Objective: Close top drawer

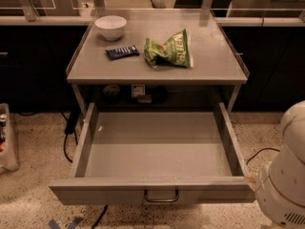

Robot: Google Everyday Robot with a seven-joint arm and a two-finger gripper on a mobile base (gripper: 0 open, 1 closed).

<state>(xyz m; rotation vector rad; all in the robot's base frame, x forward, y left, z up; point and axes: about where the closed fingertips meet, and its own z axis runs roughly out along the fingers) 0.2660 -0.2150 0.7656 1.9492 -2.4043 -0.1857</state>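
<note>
The drawer (95,194) is a wide shallow grey metal drawer. It stands pulled far out of the cabinet, and its inside is empty. Its flat front panel faces me with a small metal bar handle (161,196) at the centre. My white arm housing (286,180) stands at the lower right, next to the drawer's front right corner. My gripper is mostly hidden behind it at the bottom right of the camera view.
On the cabinet top (214,61) are a white bowl (110,26), a dark snack bar (122,52) and a green chip bag (169,50). Black cables (69,132) lie on the speckled floor at the left, by a clear container (7,137).
</note>
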